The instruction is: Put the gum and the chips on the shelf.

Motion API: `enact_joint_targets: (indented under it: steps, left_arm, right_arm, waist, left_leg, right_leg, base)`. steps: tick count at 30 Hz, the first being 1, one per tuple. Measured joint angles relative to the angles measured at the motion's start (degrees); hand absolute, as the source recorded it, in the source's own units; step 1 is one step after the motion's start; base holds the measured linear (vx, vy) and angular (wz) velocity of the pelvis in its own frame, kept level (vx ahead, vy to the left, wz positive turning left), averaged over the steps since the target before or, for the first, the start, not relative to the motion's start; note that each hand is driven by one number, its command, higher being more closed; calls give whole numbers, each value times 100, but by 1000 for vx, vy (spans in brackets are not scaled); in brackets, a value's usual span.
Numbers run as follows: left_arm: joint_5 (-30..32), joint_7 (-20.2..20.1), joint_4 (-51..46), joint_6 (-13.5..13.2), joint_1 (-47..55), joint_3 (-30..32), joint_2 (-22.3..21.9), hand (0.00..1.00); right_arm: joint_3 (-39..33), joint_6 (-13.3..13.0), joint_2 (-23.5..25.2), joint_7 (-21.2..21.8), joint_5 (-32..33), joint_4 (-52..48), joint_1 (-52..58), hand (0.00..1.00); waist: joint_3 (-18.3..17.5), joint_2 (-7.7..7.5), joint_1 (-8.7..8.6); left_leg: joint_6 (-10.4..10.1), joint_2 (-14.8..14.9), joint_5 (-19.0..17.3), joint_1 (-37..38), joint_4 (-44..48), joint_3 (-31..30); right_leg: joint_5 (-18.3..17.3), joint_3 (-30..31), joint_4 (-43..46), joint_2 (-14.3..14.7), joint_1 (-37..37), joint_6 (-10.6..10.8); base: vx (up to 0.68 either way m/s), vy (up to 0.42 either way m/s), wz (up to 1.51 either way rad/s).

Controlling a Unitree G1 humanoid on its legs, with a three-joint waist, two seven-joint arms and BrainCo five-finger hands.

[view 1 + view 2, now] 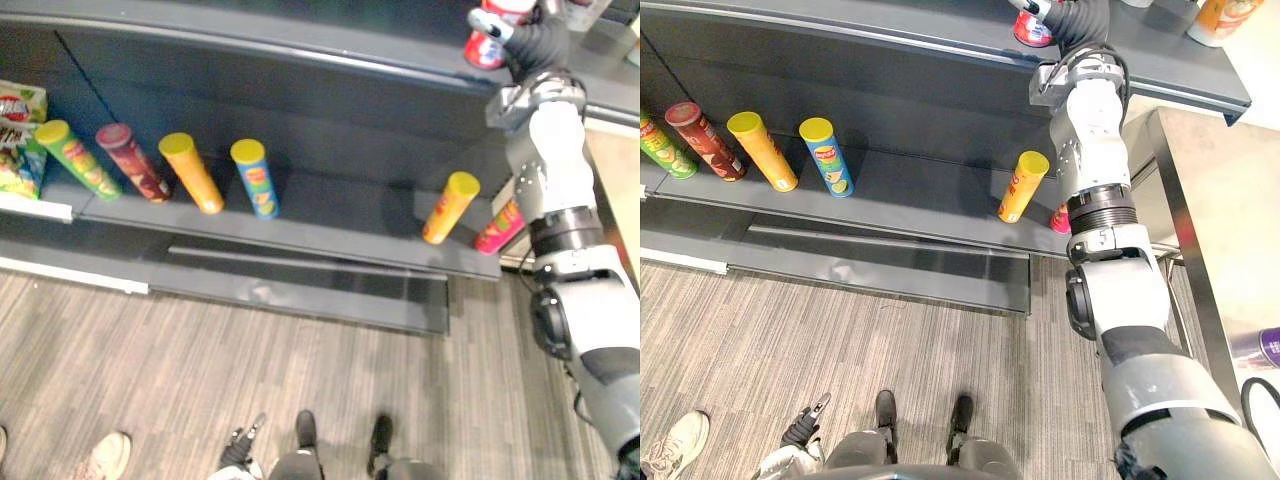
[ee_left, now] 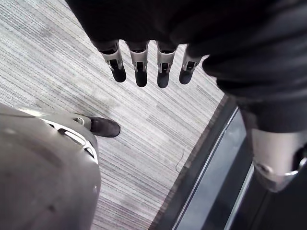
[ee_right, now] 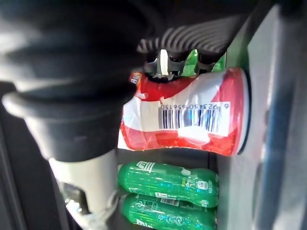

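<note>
Two green plastic drink bottles point(image 3: 168, 184) already sit side by side on the dark grey upper shelf point(image 1: 940, 30). The red-and-white cylindrical gum bottle point(image 3: 184, 120) is just beside them, so the gum is where it belongs, or very nearly.

The right hand point(image 1: 528, 38) reaches up at that shelf with its fingers point(image 3: 163, 61) curled over the gum bottle's side, clamped on it. The grip runs across the body and leaves the ends free, which lets the base go down flat. In the right wrist view that base looks to be against a grey board of the shelf, though I cannot tell whether the gum bottle's weight rests there.

My reading is that the placing is in its last step. What is left is to let go without knocking the gum bottle into the drink bottles.

The left hand point(image 2: 140, 72) hangs low over the grey wood-grain floor point(image 1: 300, 380), fingers straight and apart, holding nothing, out of the way. On the dark lower shelf point(image 1: 340, 215) a row of tall lidded chip tubes point(image 1: 255, 178) stands well apart from the work.
</note>
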Motion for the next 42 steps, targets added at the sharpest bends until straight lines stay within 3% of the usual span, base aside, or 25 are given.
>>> enact_joint_targets:
  steps: [11,27,33,36,42]
  left_arm:
    - [31,7,-5,2,3,-6,22,0]
    - [278,29,1,17,115,30,29,0]
    - [282,43,11,116,197,187,18,0]
    - [285,43,23,123,273,176,-2,0]
    - [436,22,146,132,268,164,-1,0]
  right_arm:
    - [-184,43,0,-357,-348,-6,0,0]
    - [-396,-149,-2,-466,-678,-2212,806,0]
    - [-386,-582,44,-349,-657,-4114,2028,0]
    - [-281,-711,402,-203,-565,-4796,3096,0]
    - [792,-517,1117,372,84,-5296,5387,0]
  waist:
    - [-20,-31,-20]
    - [-301,-137,-162]
    - [-486,-135,-257]
    - [-565,-131,-324]
    - [-613,-74,-343]
  left_leg:
    - [-3,14,62,5,-1,-92]
    - [-8,25,57,93,0,50]
    - [-19,30,49,105,0,65]
    - [-28,31,42,151,0,81]
    - [-84,50,-25,200,0,144]
  right_leg:
    - [0,-109,-4,8,54,0]
    - [72,21,-82,20,106,-10]
    - [69,35,-88,24,115,-6]
    - [67,53,-94,24,157,-6]
    - [49,147,-78,46,157,22]
  base:
    - [8,4,5]
    - [11,6,-5]
    - [-1,3,-1]
    - [7,3,-3]
    - [17,4,-8]
